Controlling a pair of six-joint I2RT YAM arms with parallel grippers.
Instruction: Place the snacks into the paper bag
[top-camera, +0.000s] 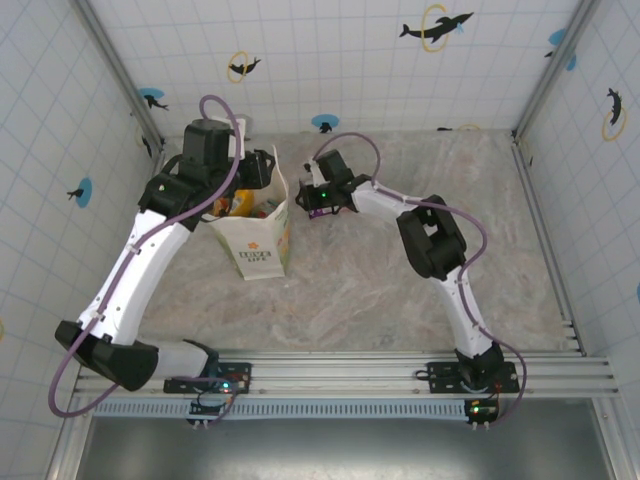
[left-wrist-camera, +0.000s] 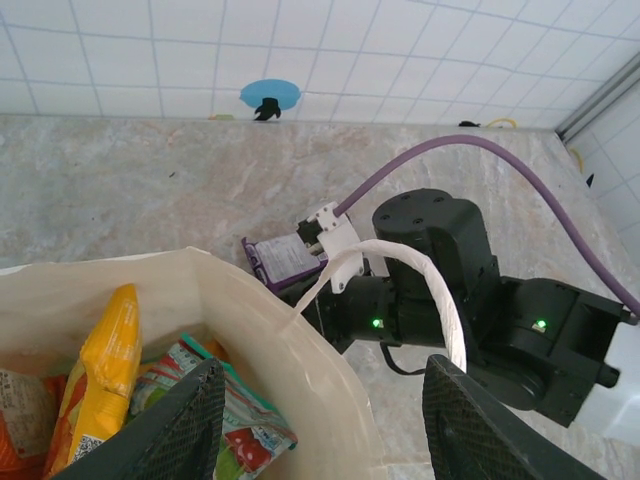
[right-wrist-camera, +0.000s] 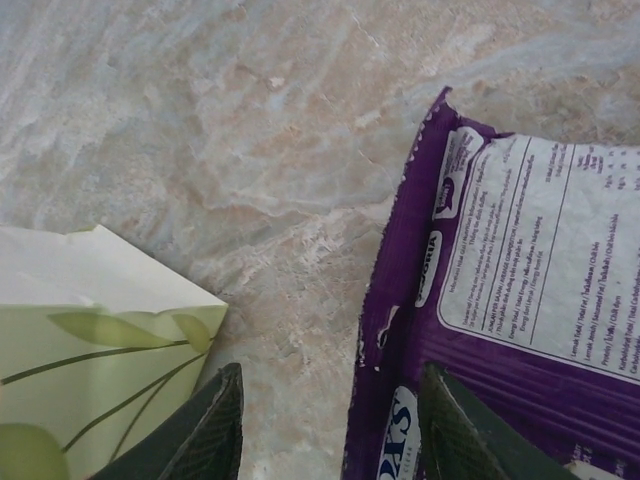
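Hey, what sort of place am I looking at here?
Probably a robot test cell, not a home: two arms bolted to a metal rail, a marble-look table, and tiled walls with dolphin stickers boxing it in.

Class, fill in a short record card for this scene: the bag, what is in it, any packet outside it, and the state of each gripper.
bag: white paper bag, upright, top open
inside bag: yellow packet, teal packet, and others partly hidden
outside bag: purple packet, beside the bag
left gripper: open, straddling the bag's rim
right gripper: open, the purple packet's edge between its jaws
surface: marbled table
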